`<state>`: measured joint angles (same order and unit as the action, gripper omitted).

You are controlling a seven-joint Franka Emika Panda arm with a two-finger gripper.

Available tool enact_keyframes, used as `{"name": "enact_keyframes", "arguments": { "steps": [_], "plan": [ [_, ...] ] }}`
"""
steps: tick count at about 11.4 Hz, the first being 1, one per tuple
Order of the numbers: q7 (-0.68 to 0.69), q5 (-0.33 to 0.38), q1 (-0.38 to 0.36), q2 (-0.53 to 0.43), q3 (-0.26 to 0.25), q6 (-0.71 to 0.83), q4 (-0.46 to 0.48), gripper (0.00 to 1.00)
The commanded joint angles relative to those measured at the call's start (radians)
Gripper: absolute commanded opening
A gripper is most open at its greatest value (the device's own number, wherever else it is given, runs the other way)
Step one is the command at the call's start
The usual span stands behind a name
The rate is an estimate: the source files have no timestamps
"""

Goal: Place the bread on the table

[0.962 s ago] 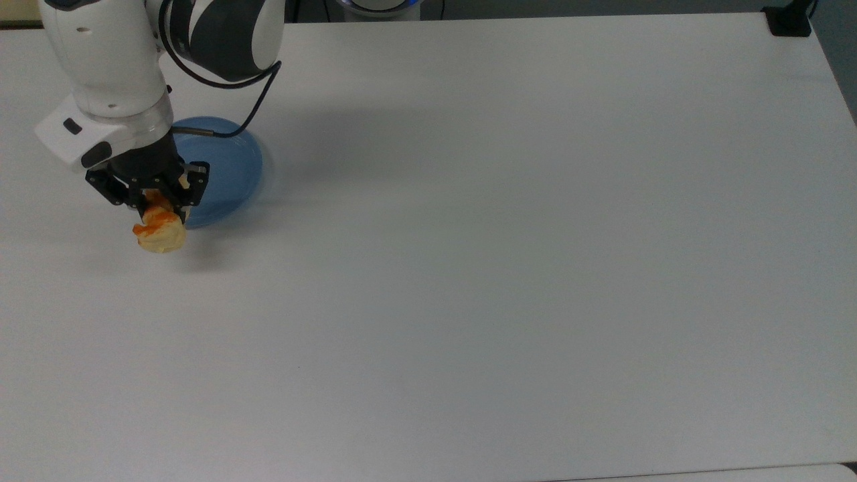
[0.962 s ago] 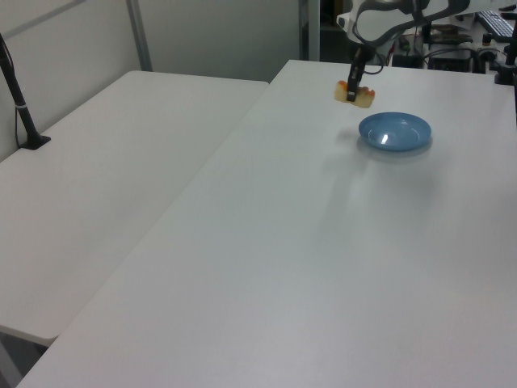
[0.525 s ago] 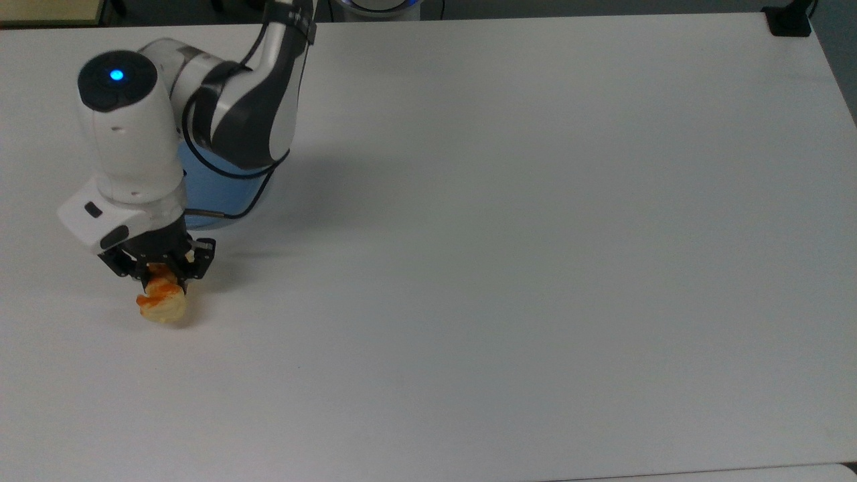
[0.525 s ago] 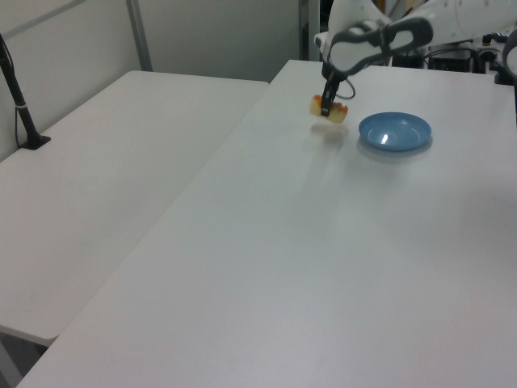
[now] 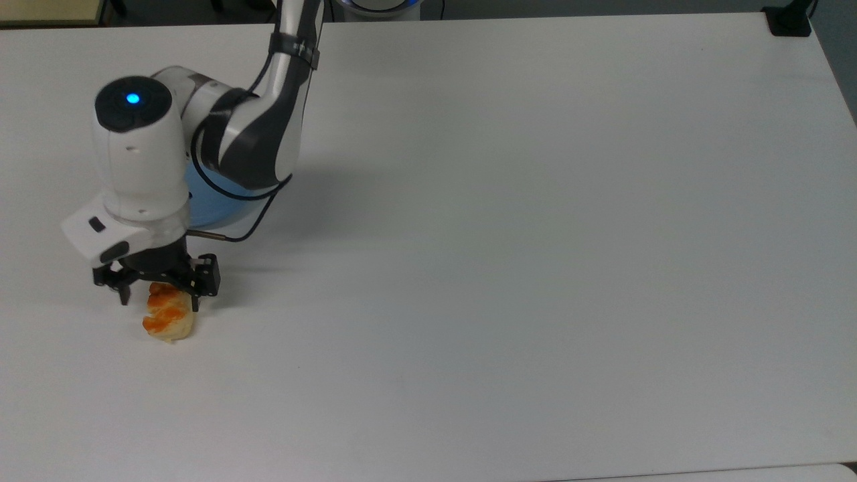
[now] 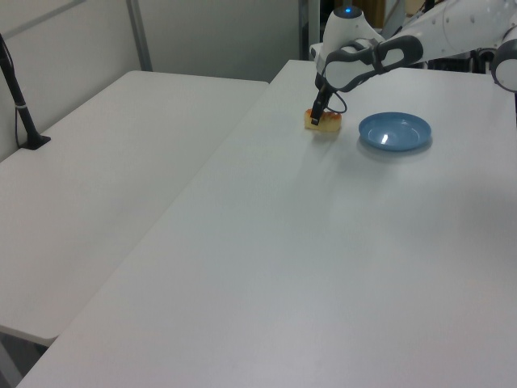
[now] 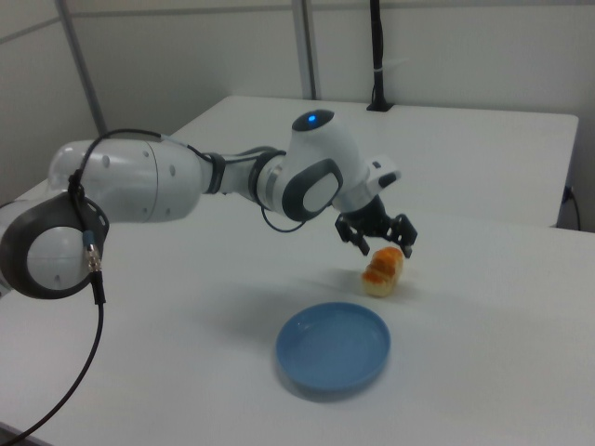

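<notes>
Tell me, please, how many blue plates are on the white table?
1. The blue plate lies on the table, beside the bread, apart from it; the arm partly covers it in the top view.

Top view looks steeply down; left, right views face across the table (image 5: pixel 535 268).

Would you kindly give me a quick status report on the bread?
Gripper open, straddling the bread. Bread down on the table, clear of the blue plate. Nothing in the way.
</notes>
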<state>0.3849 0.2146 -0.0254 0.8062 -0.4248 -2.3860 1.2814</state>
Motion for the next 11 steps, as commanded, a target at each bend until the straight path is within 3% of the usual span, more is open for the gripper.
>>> {"name": "enact_keyframes", "arguments": {
  "steps": [1,3,4,6,9,11],
  "plan": [
    [-0.003,0.014,0.001,-0.255,0.021,0.051,0.154,1.00],
    [-0.003,0.003,-0.004,-0.469,0.021,0.251,0.271,1.00],
    [-0.027,-0.001,-0.010,-0.540,0.023,0.404,0.271,1.00],
    [-0.204,-0.059,-0.054,-0.674,0.040,0.612,0.272,1.00],
    [-0.405,-0.179,-0.059,-0.804,0.213,0.760,0.349,1.00],
    [-0.411,-0.193,-0.079,-0.825,0.248,0.763,0.372,1.00]
  ]
}}
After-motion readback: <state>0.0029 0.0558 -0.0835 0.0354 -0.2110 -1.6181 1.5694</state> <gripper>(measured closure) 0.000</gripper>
